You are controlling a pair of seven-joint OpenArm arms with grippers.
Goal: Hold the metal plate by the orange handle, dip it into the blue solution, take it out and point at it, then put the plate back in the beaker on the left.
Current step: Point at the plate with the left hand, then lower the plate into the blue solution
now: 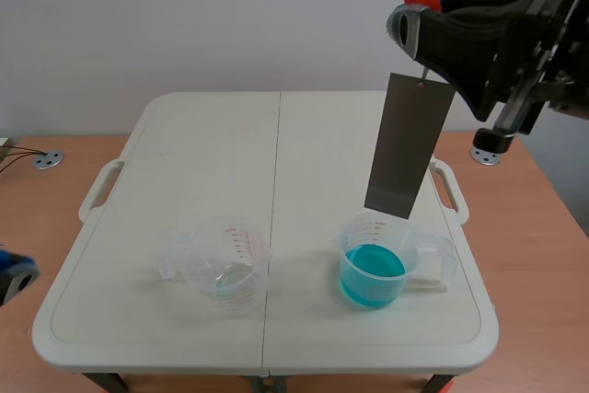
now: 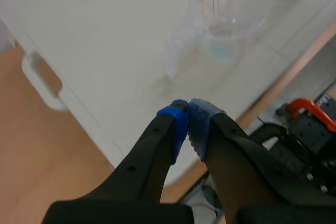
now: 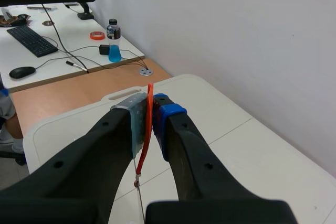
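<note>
My right gripper: pads clamped on the orange handle, which runs down between them. The plate hangs from it under my jaws. Its long axis is near vertical, leaning a little, with the lower edge down at the rim of the blue beaker. My left gripper: pads pressed together, nothing between. A clear beaker stands ahead of it on the table.
</note>
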